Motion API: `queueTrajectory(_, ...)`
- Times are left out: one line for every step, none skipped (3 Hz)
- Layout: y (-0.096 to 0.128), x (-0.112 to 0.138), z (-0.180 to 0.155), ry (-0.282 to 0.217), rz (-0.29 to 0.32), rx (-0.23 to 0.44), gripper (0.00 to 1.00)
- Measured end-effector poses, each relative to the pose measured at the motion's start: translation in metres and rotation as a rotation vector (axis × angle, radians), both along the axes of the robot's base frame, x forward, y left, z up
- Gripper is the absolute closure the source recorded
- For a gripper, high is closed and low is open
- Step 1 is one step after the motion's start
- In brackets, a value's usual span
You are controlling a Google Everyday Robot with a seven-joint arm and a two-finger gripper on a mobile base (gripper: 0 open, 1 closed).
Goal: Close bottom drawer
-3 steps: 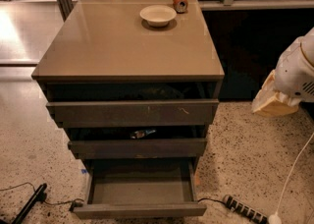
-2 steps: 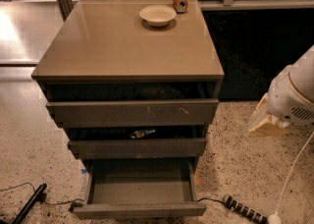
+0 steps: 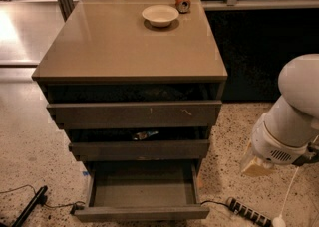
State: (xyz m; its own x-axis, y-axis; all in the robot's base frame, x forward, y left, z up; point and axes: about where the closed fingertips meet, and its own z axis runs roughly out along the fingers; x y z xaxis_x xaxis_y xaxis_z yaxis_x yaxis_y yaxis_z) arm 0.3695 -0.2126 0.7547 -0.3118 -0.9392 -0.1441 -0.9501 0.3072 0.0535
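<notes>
The bottom drawer (image 3: 142, 191) is the lowest of three dark grey-brown drawers in the cabinet (image 3: 124, 47). It stands pulled far out, with its shallow tray empty and its plain front panel (image 3: 142, 213) near the bottom edge of the camera view. My white arm (image 3: 294, 116) hangs at the right of the cabinet. The gripper (image 3: 256, 166) shows as a tan tip below it. It is level with the bottom drawer, off to its right and apart from it.
The top drawer (image 3: 134, 114) and middle drawer (image 3: 139, 150) are slightly open, with small items inside. A white bowl (image 3: 160, 15) and a can (image 3: 182, 0) sit on the cabinet top. A power strip (image 3: 247, 212) and cables lie on the speckled floor, and a black rod (image 3: 30, 206) lies at lower left.
My arm and gripper have moved down along the right side of the cabinet. The drawers have not moved.
</notes>
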Motion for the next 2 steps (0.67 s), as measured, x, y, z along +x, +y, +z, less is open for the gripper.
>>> queueTrajectory(0.000, -0.002, -0.006, 0.010, -0.001, 0.009, 1.00)
queueTrajectory(0.001, -0.007, -0.030, 0.047, -0.005, 0.038, 1.00)
